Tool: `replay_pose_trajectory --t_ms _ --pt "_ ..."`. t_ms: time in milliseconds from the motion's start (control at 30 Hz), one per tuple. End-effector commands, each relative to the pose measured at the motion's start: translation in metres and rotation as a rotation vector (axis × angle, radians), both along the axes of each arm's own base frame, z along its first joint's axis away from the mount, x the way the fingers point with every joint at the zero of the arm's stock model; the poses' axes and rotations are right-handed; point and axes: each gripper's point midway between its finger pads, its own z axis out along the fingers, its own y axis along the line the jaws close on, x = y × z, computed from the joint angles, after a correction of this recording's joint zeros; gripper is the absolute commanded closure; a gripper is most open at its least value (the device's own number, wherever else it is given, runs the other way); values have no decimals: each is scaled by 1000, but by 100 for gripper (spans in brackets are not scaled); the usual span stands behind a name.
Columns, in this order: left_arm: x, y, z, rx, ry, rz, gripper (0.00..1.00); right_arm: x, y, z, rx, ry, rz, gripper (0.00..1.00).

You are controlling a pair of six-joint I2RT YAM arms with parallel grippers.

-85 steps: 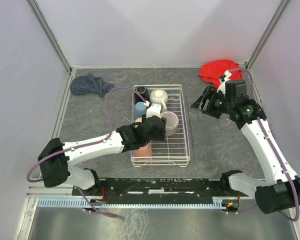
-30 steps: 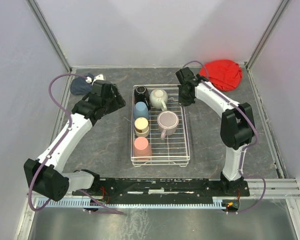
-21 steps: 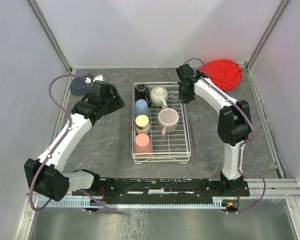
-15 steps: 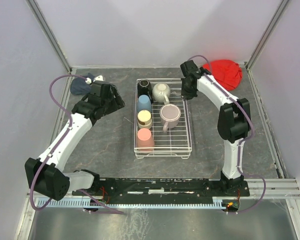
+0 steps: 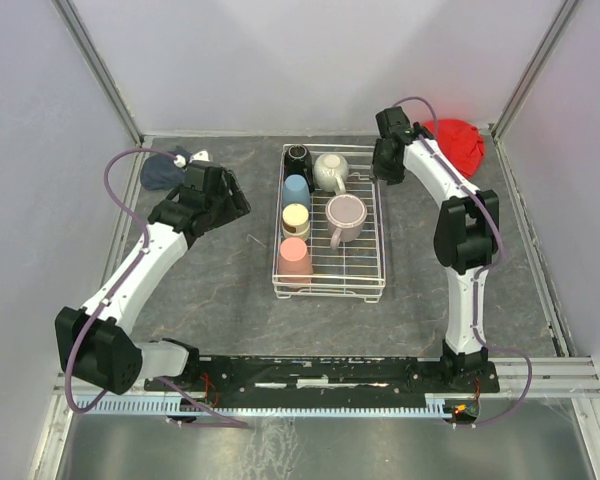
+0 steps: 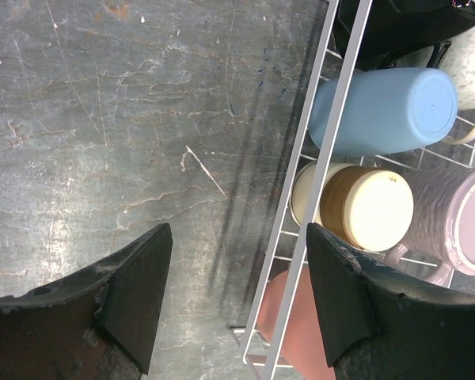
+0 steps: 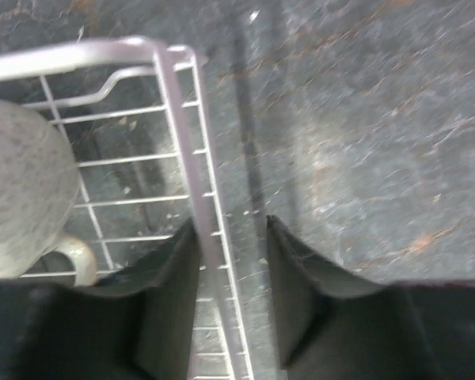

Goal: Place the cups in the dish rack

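The white wire dish rack (image 5: pixel 378 240) lies mid-table and holds all six cups. These are the black mug (image 5: pixel 297 155), cream mug (image 5: pixel 330 170), blue tumbler (image 5: pixel 297 188), cream tumbler (image 5: pixel 296 218), mauve-pink mug (image 5: pixel 346 213) and salmon tumbler (image 5: pixel 294 255). My left gripper (image 5: pixel 230 205) is open and empty, and hangs above the table just left of the rack. My right gripper (image 5: pixel 385 165) straddles the rack's right rail (image 7: pixel 178 119) near the far corner. Its jaws are partly open, with the inner finger (image 7: pixel 154 317) against the rail. The cream mug (image 7: pixel 20 190) is beside it.
A red cloth (image 5: pixel 455 140) lies at the far right corner, just behind my right arm. A dark blue cloth (image 5: pixel 160 172) lies at the far left, behind my left wrist. Grey walls close in the table on three sides.
The rack and its cups have slid right and toward the far wall, together with my right gripper at its right rail. My left arm pulled back from over the rack to its left side.
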Motion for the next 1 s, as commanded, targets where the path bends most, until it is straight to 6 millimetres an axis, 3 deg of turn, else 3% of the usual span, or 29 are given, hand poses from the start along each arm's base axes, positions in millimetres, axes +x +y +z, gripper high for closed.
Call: replay_pose_trajectory --t_ms 0,100,233,367,400,433,467,567,700,833,967 --pt "9 -1 12 -3 -80 -27 24 28 -14 44 23 -164 -48 45" --pt "10 0 18 -13 -108 -22 21 18 -12 62 58 -198 -43 35" --pt "11 0 28 -22 -134 -21 2 -1 -12 87 94 -234 -32 29" --pt "9 6 44 -17 -197 -2 1 -32 -19 115 103 -274 -29 22" --pt "8 9 50 -14 -225 7 1 -41 -22 121 104 -282 -28 17" --pt "7 12 57 -10 -256 15 1 -51 -24 127 104 -288 -22 4" --pt "6 16 62 -4 -279 29 1 -61 -26 132 104 -294 -14 0" --pt "3 35 81 42 -351 97 1 -94 -36 145 89 -304 11 0" --pt "-13 89 98 157 -451 345 1 -137 -42 148 98 -301 83 0" --pt "-16 109 75 397 -603 269 1 -176 -48 132 145 -297 70 0" --pt "-23 120 35 505 -696 259 1 -201 -45 122 202 -295 68 0"
